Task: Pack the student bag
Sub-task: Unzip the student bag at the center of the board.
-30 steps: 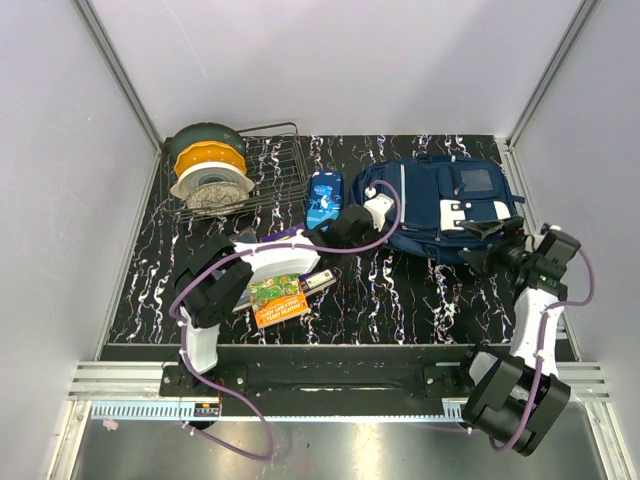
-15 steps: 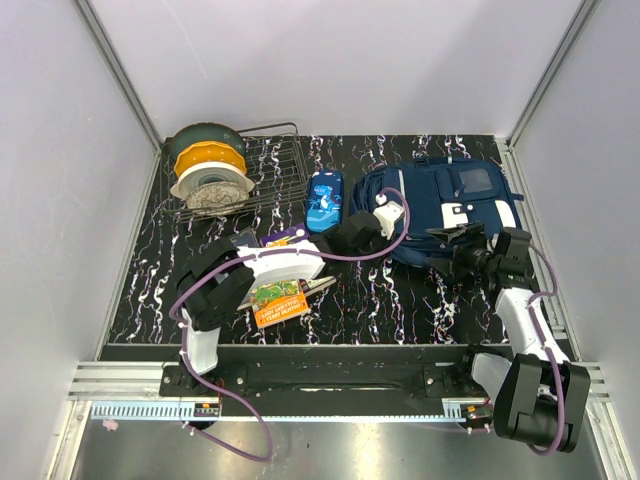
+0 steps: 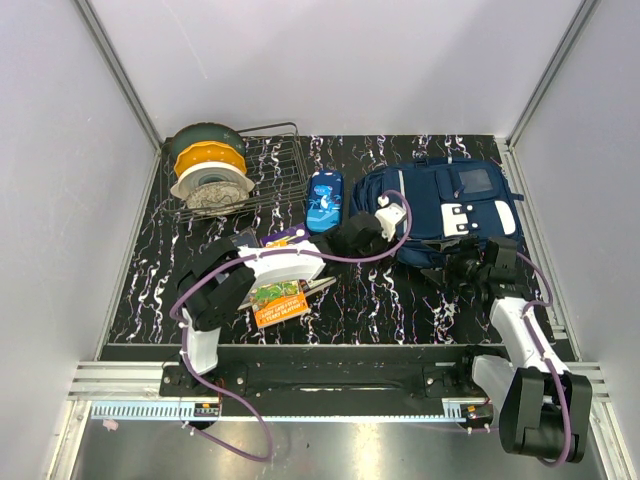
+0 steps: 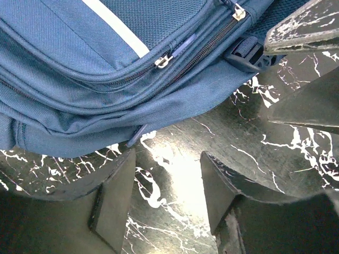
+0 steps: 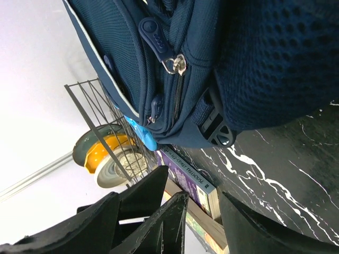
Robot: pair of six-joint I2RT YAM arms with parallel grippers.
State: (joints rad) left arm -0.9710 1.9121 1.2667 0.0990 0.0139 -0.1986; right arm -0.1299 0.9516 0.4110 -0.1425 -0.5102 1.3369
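Navy student bag [image 3: 450, 195] lies flat at the back right of the bench [image 3: 400, 300], pencil case [image 3: 325, 198] just left of it, booklets [image 3: 278, 297] by the left arm.
Left wrist: left jaws part open, empty, bare bench between them, just short of the bag's edge. Zip pull [image 4: 163, 61] looks shut.
Right wrist: right jaws wide, empty, near the buckle [image 5: 220, 132].
Risk: soft fabric, so tugging a zip likely drags the whole bag unless the other arm pins it.
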